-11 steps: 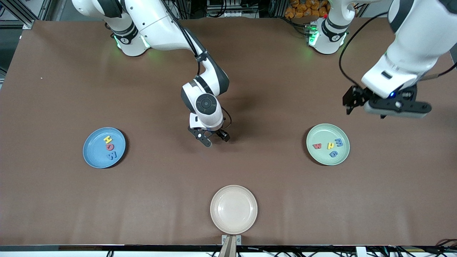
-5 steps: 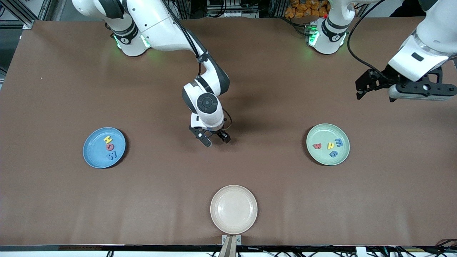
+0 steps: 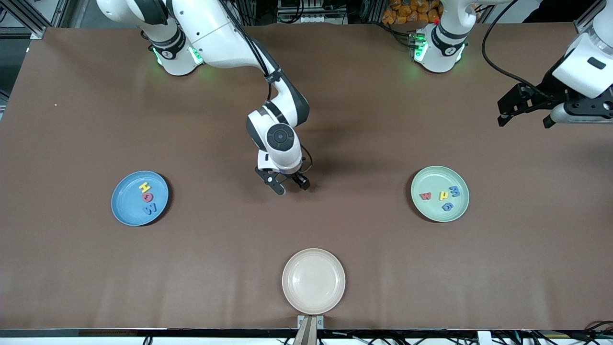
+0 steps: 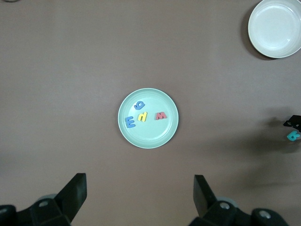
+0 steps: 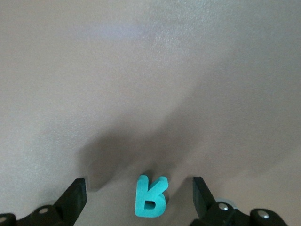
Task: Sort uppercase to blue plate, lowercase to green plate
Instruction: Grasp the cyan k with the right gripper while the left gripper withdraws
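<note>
Nearest the camera I see one beige plate [image 3: 313, 281], bare, so I judge it is no sorting target. Farther up, the blue plate [image 3: 125, 211] toward the right arm's end carries three capitals, and the green plate [image 3: 433, 214] toward the left arm's end carries four small letters. One teal letter [image 5: 150, 196] lies on the tabletop [image 3: 215, 249] between my right claw's [image 3: 286, 186] spread fingers, low for a pickup. My left claw [image 3: 524, 105], spread and empty, waits high over its tabletop end.
</note>
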Action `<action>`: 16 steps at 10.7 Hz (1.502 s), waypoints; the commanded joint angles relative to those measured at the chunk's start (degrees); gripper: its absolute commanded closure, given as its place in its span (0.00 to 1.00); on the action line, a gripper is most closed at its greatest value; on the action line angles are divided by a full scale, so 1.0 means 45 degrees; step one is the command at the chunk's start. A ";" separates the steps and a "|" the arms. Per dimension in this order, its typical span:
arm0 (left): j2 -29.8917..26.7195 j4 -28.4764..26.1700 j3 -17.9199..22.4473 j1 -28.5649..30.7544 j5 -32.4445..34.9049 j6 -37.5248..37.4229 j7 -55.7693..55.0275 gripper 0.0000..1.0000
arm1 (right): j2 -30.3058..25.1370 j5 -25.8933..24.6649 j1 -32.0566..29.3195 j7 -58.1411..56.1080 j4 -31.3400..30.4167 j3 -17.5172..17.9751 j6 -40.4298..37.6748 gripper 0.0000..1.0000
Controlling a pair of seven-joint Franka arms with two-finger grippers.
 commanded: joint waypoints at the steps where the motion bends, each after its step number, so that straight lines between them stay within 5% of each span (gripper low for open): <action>1: 0.0119 0.0341 0.0216 -0.0179 -0.0312 -0.0289 0.0049 0.00 | 0.0075 -0.0244 0.0208 0.0375 -0.0010 -0.0092 0.0155 0.52; 2: 0.0197 0.0496 0.0196 -0.0082 -0.0312 -0.0502 0.0068 0.00 | 0.0055 -0.0245 0.0208 0.0375 -0.0010 -0.0092 0.0174 0.98; 9: 0.0568 0.1142 0.0020 0.0349 -0.0254 -0.1227 0.0107 0.00 | -0.0061 -0.0518 0.0268 0.0026 -0.0069 -0.0072 0.0175 1.00; 16: 0.0666 0.1201 0.0059 0.0096 -0.0137 -0.1325 0.0127 0.00 | -0.2051 -0.0401 -0.3048 -0.7034 -0.0107 -0.0033 -0.3493 1.00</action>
